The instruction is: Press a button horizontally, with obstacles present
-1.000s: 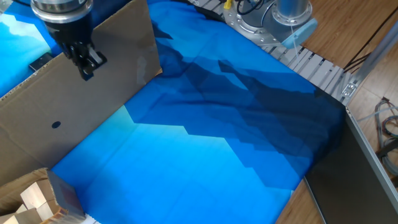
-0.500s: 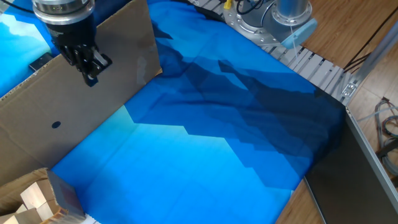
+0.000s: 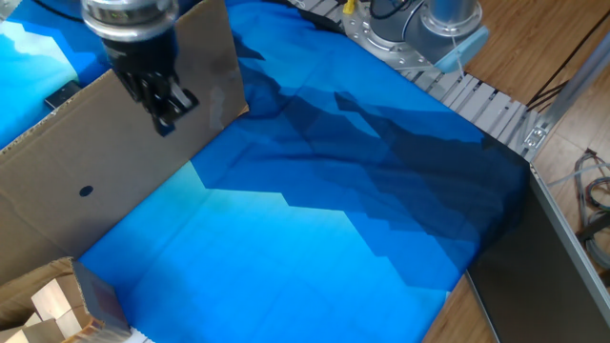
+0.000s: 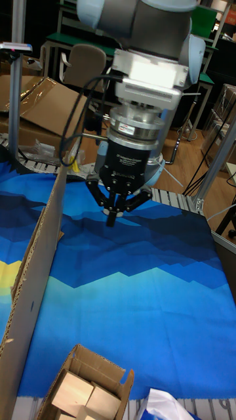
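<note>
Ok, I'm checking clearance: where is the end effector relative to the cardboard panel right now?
In the tall fixed view the end effector hangs above the blue cloth, right of the upright cardboard panel, apart from it.

The arm [image 4: 144,20] is grey with pale blue joint caps. A black cable loops beside its silver-and-black wrist. The gripper [image 4: 112,216] is black.

We read this as a robotics lab or workshop. The counter [image 3: 481,100] has a ribbed aluminium edge and is draped in a blue patterned cloth [image 3: 315,219]. Cables [image 3: 591,195] trail over a wood floor [image 3: 543,48]. Behind the arm we note an office chair [image 4: 80,64], green-topped benches [image 4: 75,41] and loose cardboard [image 4: 49,98].
</note>
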Robot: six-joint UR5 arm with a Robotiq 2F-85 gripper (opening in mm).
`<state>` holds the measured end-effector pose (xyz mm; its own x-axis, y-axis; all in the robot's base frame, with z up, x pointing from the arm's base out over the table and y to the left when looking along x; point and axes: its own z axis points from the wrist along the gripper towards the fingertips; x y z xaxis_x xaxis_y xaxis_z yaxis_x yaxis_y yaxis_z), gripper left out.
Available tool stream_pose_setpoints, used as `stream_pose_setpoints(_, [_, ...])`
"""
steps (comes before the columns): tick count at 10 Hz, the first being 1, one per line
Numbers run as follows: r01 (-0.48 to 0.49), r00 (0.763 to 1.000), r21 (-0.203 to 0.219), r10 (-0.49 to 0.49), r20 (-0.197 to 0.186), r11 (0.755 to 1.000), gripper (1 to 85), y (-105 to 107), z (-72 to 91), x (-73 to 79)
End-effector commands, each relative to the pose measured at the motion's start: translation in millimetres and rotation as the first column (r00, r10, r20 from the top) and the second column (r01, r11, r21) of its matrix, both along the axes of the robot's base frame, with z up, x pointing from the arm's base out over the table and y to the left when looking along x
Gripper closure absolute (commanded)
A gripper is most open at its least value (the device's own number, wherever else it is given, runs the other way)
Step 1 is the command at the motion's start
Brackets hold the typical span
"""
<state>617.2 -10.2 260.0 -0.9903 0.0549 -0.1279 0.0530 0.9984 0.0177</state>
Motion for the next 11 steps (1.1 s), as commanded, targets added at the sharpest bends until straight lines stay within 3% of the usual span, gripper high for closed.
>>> stream_pose_setpoints(1, [0.056, 0.998, -0.002, -0.056, 0.031, 0.998, 84.7, 16, -11.7, 5.8])
stream_pose_setpoints(2, [0.078, 0.996, 0.026, -0.079, 0.035, 0.997, 84.7, 18, -17.1, 7.1])
stream_pose_setpoints(4, [0.087, 0.994, 0.015, -0.088, 0.064, 0.996, 84.7, 2, -32.9, 13.4])
stream_pose_setpoints(6, [0.093, 0.992, 0.031, -0.095, 0.088, 0.995, 84.7, -3, -53.8, 18.7])
stream_pose_setpoints(8, [0.101, 0.987, 0.051, -0.106, 0.12, 0.994, 84.7, 5, -73.7, 26.3])
stream_pose_setpoints(10, [0.114, 0.985, 0.049, -0.119, 0.123, 0.992, 84.7, 10, -83.9, 27.3])
stream_pose_setpoints(11, [0.116, 0.987, 0.027, -0.118, 0.107, 0.993, 84.7, 8, -87.1, 23.5])
